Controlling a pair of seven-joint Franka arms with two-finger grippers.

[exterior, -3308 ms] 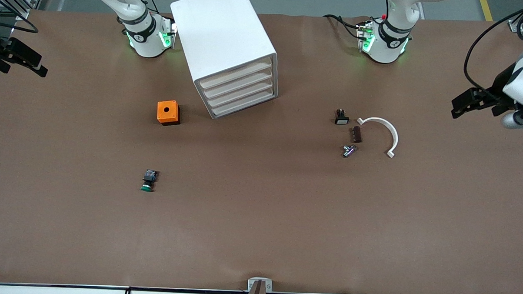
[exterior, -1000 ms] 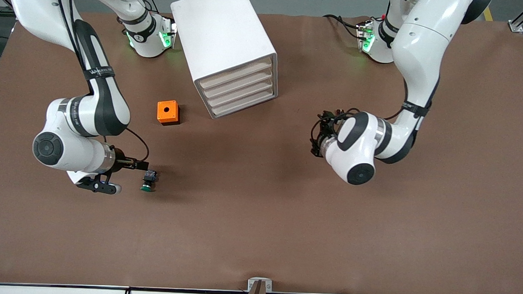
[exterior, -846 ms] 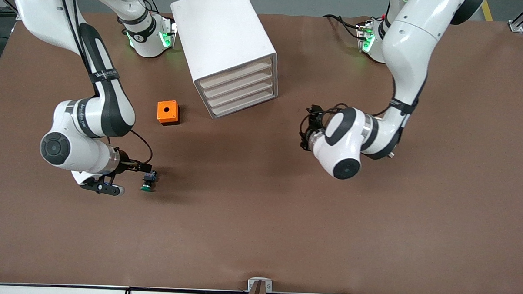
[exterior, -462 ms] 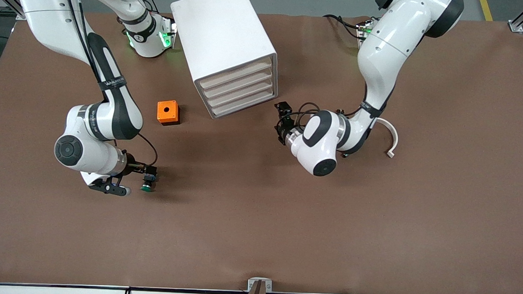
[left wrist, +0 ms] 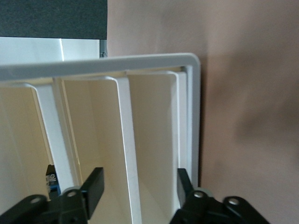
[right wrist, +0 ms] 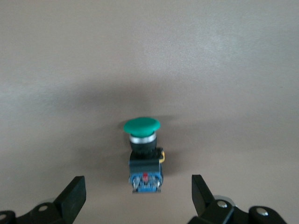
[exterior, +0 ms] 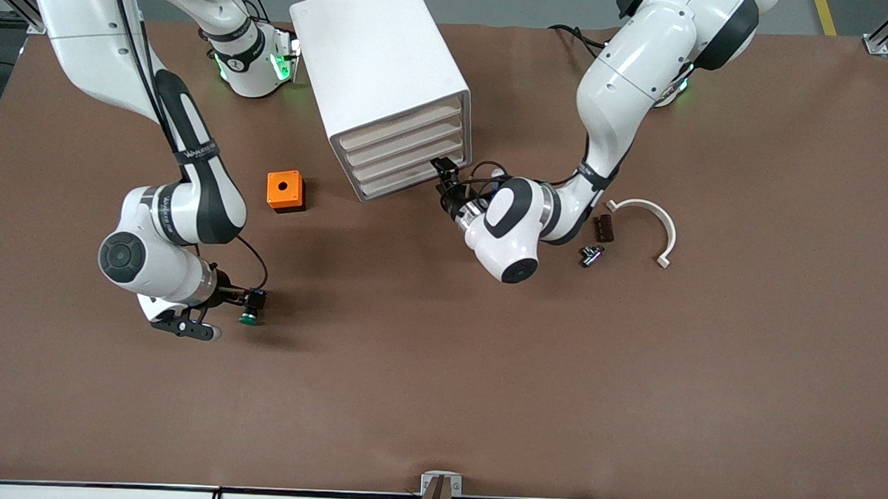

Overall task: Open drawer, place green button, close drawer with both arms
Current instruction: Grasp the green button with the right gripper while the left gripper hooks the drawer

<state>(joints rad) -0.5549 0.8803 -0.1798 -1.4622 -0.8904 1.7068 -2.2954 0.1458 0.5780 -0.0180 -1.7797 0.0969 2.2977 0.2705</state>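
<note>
Table (exterior: 439,397) covered in brown, seen from the front camera, with both arms reaching out from the robots' edge. Cabinet (exterior: 377,62): white, rounded, standing near the robots' edge toward the right arm's end, its four drawer fronts angled toward the front camera; all four sit flush. Drawer (exterior: 406,162): third from the top, closed. Left arm (exterior: 627,71) bends down to the cabinet's front, bringing the left gripper (exterior: 446,174) to the corner of the drawer fronts nearest the left arm's end; in the left wrist view the left gripper (left wrist: 139,186) has its fingers (left wrist: 96,184) parted, with a drawer front's rib between them and neither finger seen pressing on it, so nothing is grasped. Right arm (exterior: 172,210) reaches toward the front edge at its own end of the table, the right gripper (exterior: 246,299) low at the button (exterior: 250,313); the right wrist view shows the right gripper (right wrist: 138,196) spread wide, fingers (right wrist: 74,193) on either side of the button (right wrist: 142,151) and apart from it, released. The button lies on its side on the table, green cap nearest the front edge, well apart from the cabinet. Orange box (exterior: 284,191): on the table between button and cabinet. White arc (exterior: 648,223), a dark block (exterior: 604,228) and a small metal part (exterior: 591,255): grouped near the left arm's elbow.
</note>
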